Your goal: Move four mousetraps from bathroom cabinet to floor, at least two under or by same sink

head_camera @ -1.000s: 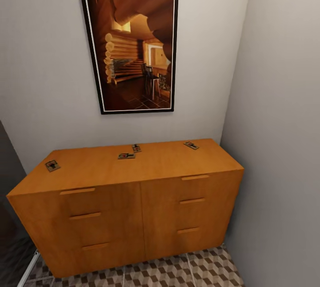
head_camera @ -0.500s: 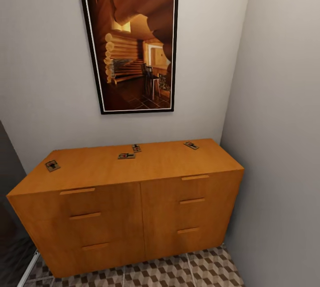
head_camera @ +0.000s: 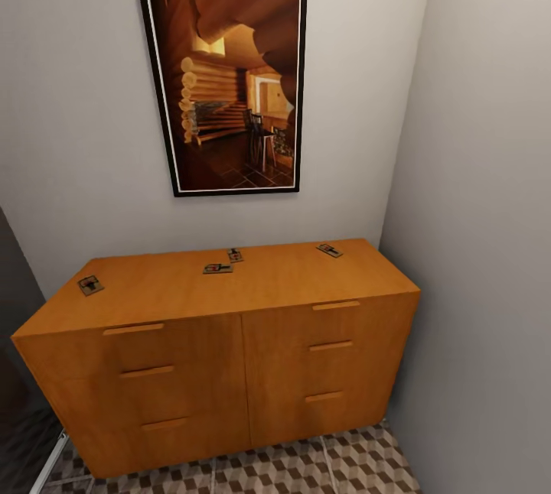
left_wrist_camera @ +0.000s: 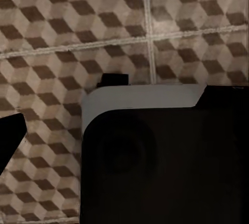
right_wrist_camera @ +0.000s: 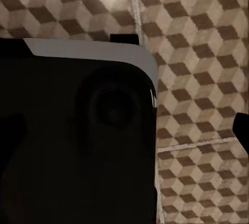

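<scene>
Four mousetraps (head_camera: 217, 268) are lying apart on the cabinet (head_camera: 229, 372); try approaching squarely, taking the nearest first; finger state is proving untellable

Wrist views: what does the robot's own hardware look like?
Left wrist view: black rounded left housing with a pale grey edge band and small black tab. Right wrist view: matching black right housing with grey band. No cables or markings visible.

Orange-brown cabinet (head_camera: 229, 356), tan mousetraps (head_camera: 217, 268), brown-beige-grey cube-patterned bathroom floor (head_camera: 360, 463), black-framed picture (head_camera: 226, 77).
</scene>
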